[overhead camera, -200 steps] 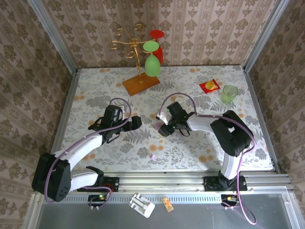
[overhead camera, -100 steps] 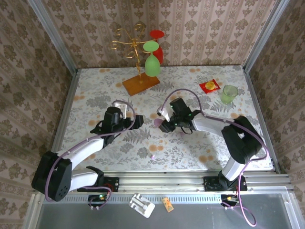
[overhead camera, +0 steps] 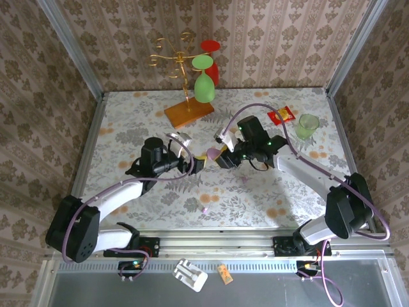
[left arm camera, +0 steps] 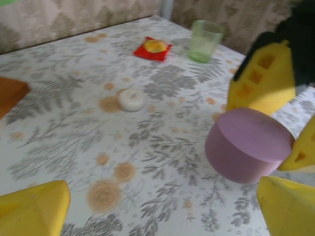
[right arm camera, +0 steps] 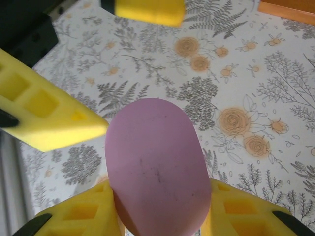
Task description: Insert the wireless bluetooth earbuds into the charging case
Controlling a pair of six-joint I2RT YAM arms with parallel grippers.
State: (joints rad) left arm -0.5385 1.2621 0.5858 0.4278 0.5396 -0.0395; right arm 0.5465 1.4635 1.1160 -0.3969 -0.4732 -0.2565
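The right fingers (right arm camera: 78,216), blocky and yellow, are pinched narrow on the small glossy pinkish-lilac egg-shaped plastic charging case (right arm camera: 155,167). One finger sits on each side of it, holding it near the middle of the flower-patterned tabletop (overhead camera: 118,118). The left fingers (left arm camera: 34,209) stand wide apart and grip nothing. Seen from the left wrist, the case sits just ahead of them, very close to the finger on the right; whether it touches I cannot tell. From above, the two arms meet tip to tip, the left one reaching in from the left and the right one from the right.

One tiny pinkish-lilac plastic earbud (overhead camera: 205,210) lies alone on the tabletop, nearer than the case and well apart from both sets of fingers. A small white round disc (left arm camera: 131,100) lies beyond the case. Farther off to the right are a pale green translucent cup (left arm camera: 204,39) and a flat red packet (left arm camera: 155,47). A gold wire rack on a wooden base (overhead camera: 187,110) stands at the far side.
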